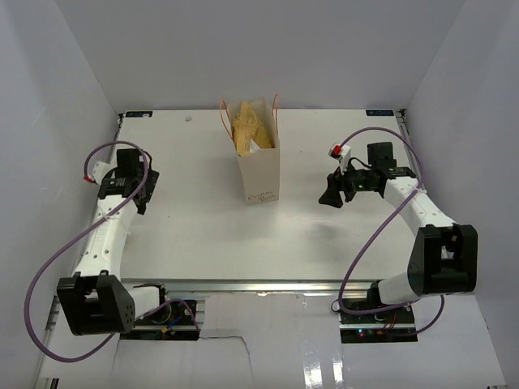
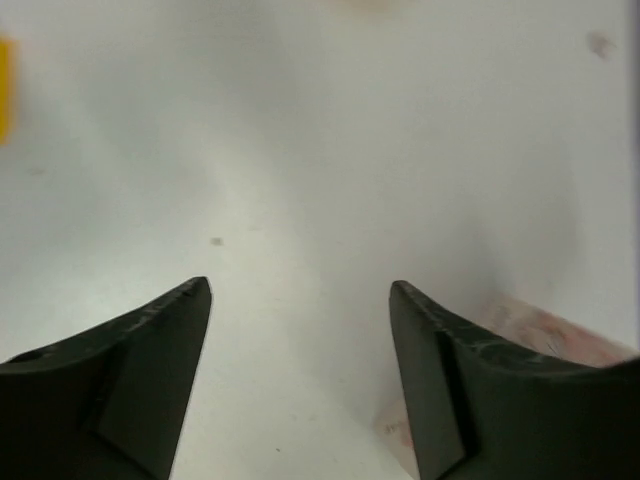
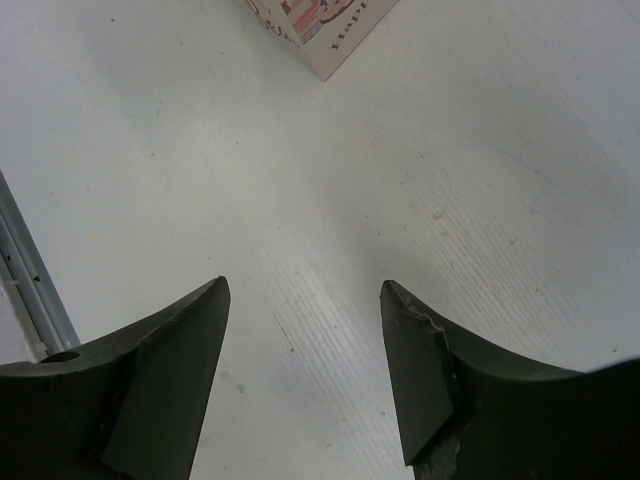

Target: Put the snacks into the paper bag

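Upright, the paper bag (image 1: 261, 172) stands mouth-up, brown-gold pouch (image 1: 246, 130) poking out.

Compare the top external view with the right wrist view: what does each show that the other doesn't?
Top external only: the whole paper bag standing upright, the brown-gold pouch poking out of its mouth, and the left end effector. Right wrist only: a close-up of the bag's bottom corner with its printing. Both: the white table, and the right end effector, open with nothing between its fingers.
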Motion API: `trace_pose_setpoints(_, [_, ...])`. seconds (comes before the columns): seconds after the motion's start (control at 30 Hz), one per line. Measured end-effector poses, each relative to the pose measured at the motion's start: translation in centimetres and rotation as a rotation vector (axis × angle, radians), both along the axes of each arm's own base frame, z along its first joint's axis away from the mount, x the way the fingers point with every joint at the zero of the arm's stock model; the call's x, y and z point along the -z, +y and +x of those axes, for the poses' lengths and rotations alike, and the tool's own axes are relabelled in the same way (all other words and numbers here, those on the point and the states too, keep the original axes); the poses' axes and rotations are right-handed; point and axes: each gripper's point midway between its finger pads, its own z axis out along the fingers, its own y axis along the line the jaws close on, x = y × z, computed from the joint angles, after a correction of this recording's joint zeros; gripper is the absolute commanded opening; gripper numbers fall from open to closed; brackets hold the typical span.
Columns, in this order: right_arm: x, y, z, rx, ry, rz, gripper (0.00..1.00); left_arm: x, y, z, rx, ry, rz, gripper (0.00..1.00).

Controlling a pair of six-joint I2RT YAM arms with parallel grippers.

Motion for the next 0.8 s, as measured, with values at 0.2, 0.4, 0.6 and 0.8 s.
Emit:
trace_pose_setpoints(0.2, [0.7, 0.0, 0.4, -0.003, 0.031, -0.005, 0.68, 6.9, 5.1, -6.6, -0.419, 0.340, -0.019, 0.95])
trace_pose_setpoints(0.4, [0.1, 0.0, 0.6, -0.006, 0.028, -0.012, 0.68, 12.3, 8.2, -10.4, -0.608, 0.530, -0.018, 0.93])
trace_pose_setpoints(0.6, [0.1, -0.2, 0.5, -0.010, 0.034, -0.024, 0.68, 12.6, 10.5, -9.9, -0.685, 0.472, -0.045, 0.91])
trace_pose_setpoints(0.8, [0.0, -0.2, 0.8, -0.009, 0.042, -0.025, 0.68, 13.3, 13.4, -9.7, -0.754, 0.420, -0.087, 0.86])
